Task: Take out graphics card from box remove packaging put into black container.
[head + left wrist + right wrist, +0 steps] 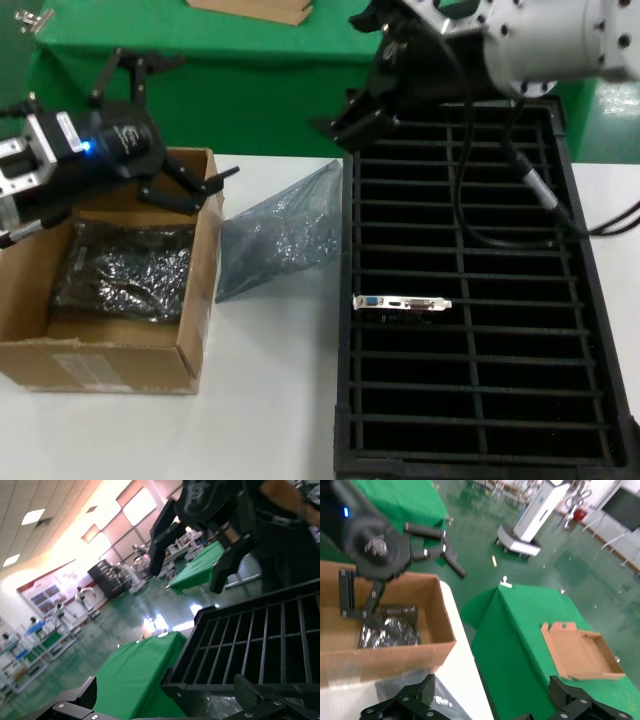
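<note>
The cardboard box (105,300) sits on the white table, and everything below is placed from it. Inside, on its floor, lies a graphics card still wrapped in its crinkly anti-static bag (125,268), lying flat, its long side apparently running from the box's left wall toward its right wall. The left gripper (165,125) hangs over the box's far edge, above and slightly beyond the bagged card, its black fingers (185,195) splayed wide and holding nothing; one fingertip reaches out over the box's far right corner. So the card lies below the fingers and a little back toward the robot, and the left arm is plainly the nearer one: a reach would need to come down and inward into the box. Just beside the box's right wall an empty bag (275,235) lies crumpled on the table, between the box and the black slotted container (470,290). In that container, on the box's right, one bare graphics card (402,303) already stands on edge in a slot of the left column, its silver bracket uppermost and lined up along the slot. The right gripper (365,115) hovers over the container's far left corner, well apart from the box, its fingers spread and empty, as its own wrist view shows.
</note>
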`<state>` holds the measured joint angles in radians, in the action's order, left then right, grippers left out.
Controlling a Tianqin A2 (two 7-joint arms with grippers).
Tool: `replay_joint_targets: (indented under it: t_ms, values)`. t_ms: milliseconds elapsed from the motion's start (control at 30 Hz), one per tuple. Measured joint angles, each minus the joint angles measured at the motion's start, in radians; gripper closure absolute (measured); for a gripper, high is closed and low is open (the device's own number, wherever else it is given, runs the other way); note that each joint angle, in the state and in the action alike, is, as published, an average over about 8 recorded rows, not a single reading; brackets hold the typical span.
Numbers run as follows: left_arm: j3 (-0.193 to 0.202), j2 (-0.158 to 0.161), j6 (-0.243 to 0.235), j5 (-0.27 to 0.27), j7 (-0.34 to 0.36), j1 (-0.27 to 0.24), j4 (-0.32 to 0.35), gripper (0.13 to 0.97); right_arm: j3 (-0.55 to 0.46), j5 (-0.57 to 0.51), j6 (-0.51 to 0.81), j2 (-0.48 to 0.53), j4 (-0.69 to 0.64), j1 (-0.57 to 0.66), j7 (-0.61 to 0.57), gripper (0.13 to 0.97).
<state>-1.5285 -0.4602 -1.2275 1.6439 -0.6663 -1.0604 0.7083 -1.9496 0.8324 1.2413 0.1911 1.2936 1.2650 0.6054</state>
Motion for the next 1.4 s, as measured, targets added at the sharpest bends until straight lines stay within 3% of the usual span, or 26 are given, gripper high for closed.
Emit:
replay_joint_targets:
  t_ms: [200,500,800,1400]
  values:
    - [-0.005,0.012,0.09,0.012,0.049,0.079,0.066,0.132,0.026,0.071,-0.091,0.008,0.023,-0.094,-0.044,0.3]
    - [-0.014,0.032,0.245,0.031,0.133,0.212,0.178,0.132,0.069,0.193,-0.247,0.022,0.062,-0.252,-0.12,0.182]
    - [-0.023,0.052,0.4,0.051,0.217,0.345,0.291,0.132,0.114,0.315,-0.404,0.035,0.1,-0.412,-0.197,0.131]
    - [-0.041,0.092,0.701,0.089,0.381,0.606,0.51,0.132,0.2,0.553,-0.709,0.062,0.175,-0.723,-0.346,0.129]
